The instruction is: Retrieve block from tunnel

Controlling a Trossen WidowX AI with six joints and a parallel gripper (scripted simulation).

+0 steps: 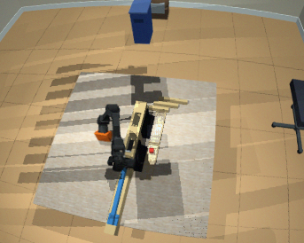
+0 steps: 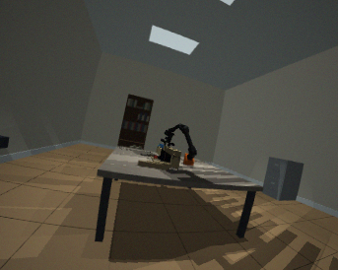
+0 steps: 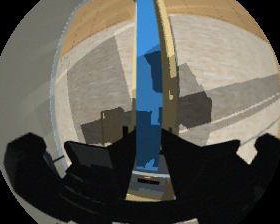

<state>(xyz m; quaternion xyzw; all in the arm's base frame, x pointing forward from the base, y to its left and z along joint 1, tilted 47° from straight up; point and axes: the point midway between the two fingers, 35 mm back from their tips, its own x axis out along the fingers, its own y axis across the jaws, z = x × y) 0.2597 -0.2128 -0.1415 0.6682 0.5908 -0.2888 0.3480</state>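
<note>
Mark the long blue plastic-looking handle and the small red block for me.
Long blue handle (image 1: 118,195) (image 3: 149,85): top and wrist views, along its shaft.
Small red block (image 1: 152,150): top view, upper face.

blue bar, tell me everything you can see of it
The blue bar is long, straight and narrow, smooth like painted plastic or metal, with a wider blocky piece at its far end. It lies lengthwise along a pale wood-coloured rail extending from the tunnel body. The tool is shut on it near the tunnel.
</note>
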